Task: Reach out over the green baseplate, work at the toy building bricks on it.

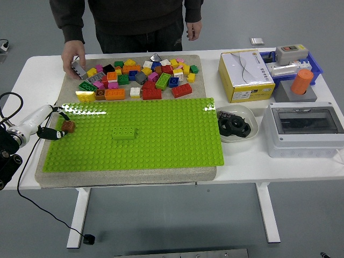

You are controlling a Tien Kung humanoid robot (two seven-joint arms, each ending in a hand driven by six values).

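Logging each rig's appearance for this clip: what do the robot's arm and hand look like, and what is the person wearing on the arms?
The robot's left arm is black and bulky, with a white forearm section and a thin black cable looping off it. Its left hand has slim dark fingers. The right arm is out of view. The person's sleeve is dark, long and reaches the wrist.

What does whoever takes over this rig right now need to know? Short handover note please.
Left hand: at the left edge of the green baseplate, fingers closed on a small brown brick.
Right hand: not in view.
On the baseplate: one green brick left of centre; nothing else attached that I can see.
Loose brick pile sits on the mat behind the baseplate.
A person at the far side has a hand on a grey piece at the pile's left end.
Done: brown brick is in hand.
Left: place it on the plate, then the rest of the build.
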